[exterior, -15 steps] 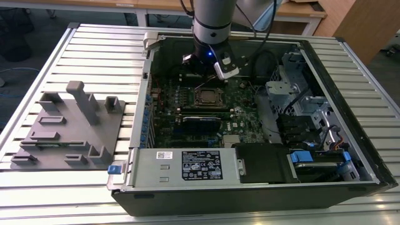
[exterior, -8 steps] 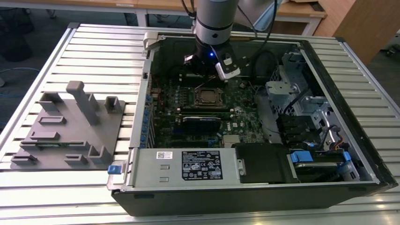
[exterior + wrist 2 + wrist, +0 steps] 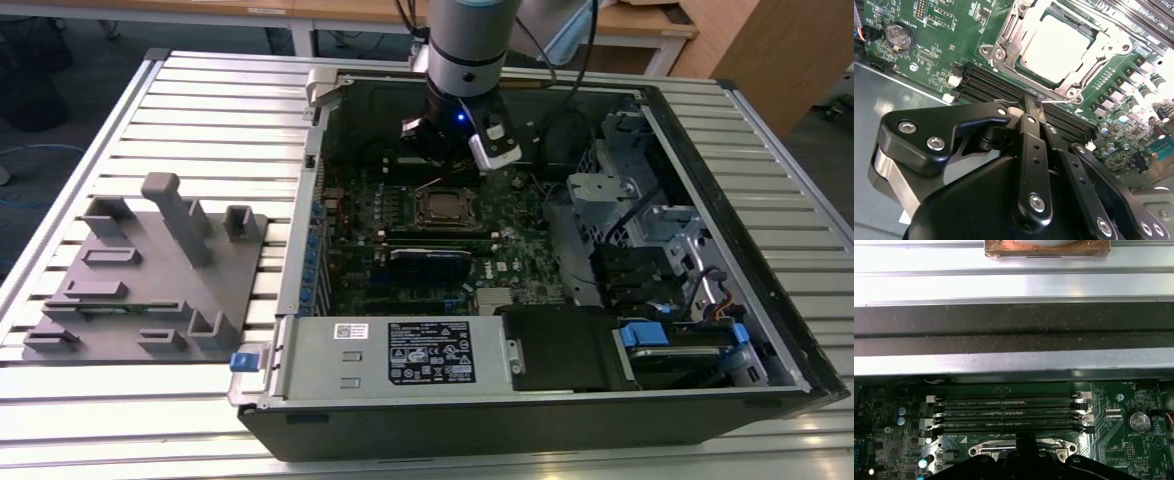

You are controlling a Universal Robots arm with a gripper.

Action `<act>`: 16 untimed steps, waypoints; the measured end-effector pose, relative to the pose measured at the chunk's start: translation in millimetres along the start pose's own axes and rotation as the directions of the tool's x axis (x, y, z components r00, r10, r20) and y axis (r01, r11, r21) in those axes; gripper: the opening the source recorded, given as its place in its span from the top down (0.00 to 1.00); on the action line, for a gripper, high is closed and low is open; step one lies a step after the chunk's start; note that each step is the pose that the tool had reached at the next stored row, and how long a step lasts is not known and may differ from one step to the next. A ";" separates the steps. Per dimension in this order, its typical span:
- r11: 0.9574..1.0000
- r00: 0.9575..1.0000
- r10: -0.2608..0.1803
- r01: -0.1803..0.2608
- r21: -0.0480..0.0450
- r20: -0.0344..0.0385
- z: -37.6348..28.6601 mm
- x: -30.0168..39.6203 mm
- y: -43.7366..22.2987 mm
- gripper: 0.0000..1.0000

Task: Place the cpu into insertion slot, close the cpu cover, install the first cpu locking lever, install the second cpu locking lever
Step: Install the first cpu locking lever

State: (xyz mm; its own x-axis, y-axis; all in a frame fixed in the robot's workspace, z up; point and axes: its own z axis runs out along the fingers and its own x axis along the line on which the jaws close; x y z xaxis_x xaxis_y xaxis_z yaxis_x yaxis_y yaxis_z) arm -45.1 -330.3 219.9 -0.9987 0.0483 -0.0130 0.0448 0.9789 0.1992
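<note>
**Claw closed at the socket edge, CPU seated**

From my station I see the arm reaching down into the open computer case (image 3: 747, 330), which lies on the slatted metal table (image 3: 200, 90). In the second wrist view the claw (image 3: 1032, 100) has its fingers (image 3: 1030, 130) drawn together, with the tips over the memory slots (image 3: 989, 85), just beside the insertion slot (image 3: 990, 50). The cpu (image 3: 1056, 47) sits in that slot, and the cpu cover (image 3: 1008, 31) lies down flat around it. A thin bright cpu locking lever, still raised, runs from the socket's corner to the tips; I cannot tell whether the claw pinches it. A coin battery (image 3: 896, 35) sits well apart on the board. A grey fixture (image 3: 147, 270) stands outside the case.
</note>
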 end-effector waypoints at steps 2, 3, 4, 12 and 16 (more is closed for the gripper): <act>1.000 1.000 0.000 0.000 0.000 0.000 0.0 0.0 0.0 0.89; 1.000 1.000 0.000 0.000 0.000 0.000 0.1 0.0 0.0 0.89; 1.000 1.000 0.000 0.000 0.000 0.000 0.6 -0.1 0.0 0.89; 0.996 0.996 0.086 -0.086 0.001 0.019 5.0 0.0 -1.0 0.89; 0.991 0.991 0.132 -0.132 0.004 0.030 6.5 0.0 -0.9 0.89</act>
State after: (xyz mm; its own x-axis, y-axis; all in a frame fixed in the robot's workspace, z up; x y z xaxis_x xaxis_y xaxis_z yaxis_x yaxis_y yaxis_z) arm -45.0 -329.9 213.3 -0.9830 0.1828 -0.0160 0.1762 0.9648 0.1954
